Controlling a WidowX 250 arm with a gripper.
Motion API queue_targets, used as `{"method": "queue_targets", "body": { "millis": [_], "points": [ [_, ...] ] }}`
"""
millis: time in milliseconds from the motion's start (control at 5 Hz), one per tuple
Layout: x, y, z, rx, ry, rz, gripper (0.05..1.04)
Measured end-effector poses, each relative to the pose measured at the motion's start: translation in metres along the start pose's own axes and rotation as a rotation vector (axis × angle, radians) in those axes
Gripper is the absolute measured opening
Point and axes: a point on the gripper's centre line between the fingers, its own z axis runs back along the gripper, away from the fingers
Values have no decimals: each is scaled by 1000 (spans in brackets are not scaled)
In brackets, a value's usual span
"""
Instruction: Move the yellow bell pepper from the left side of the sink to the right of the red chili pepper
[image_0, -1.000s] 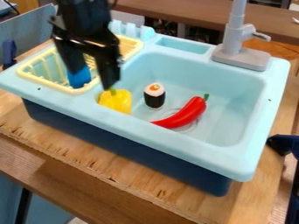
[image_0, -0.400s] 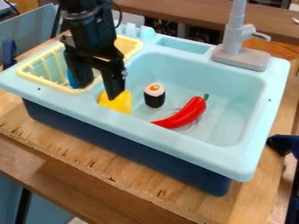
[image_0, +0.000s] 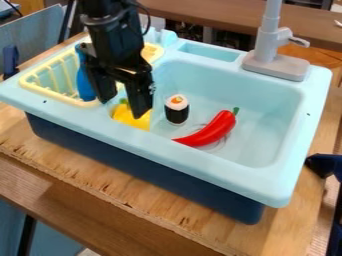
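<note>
In the camera view, the black two-finger gripper (image_0: 123, 108) hung with its fingers wide apart, apparently holding nothing. The yellow plastic bell pepper (image_0: 127, 117) lay just below them, in the near left corner of the light-blue plastic sink (image_0: 200, 157); whether they touched it could not be told. Its stem and long axis seemed to point up and slightly toward the far side.

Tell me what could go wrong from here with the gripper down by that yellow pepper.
The open gripper has one finger in front of the yellow pepper, so a small sideways move might push it instead of straddling it.
The other finger hangs near the sink's rim and could catch on it if lowered.
The sushi roll stands upright nearby and might get tipped.
</note>
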Motion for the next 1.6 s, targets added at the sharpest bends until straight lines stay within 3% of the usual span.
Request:
{"method": "queue_targets", "body": {
  "millis": [200, 600, 800, 1000, 1200, 1400, 1600],
  "points": [
    [0, -2, -1, 7, 5, -10, 934],
    [0, 1, -3, 26, -1, 1, 346],
    [0, 1, -4, 25, -3, 5, 141],
    [1, 1, -5, 23, -4, 13, 79],
    [4, -2, -4, 8, -16, 20, 78],
    [25, -17, 21, -2, -131, -47, 78],
    [44, -40, 37, -51, -233, -159, 78]
  ]
}}
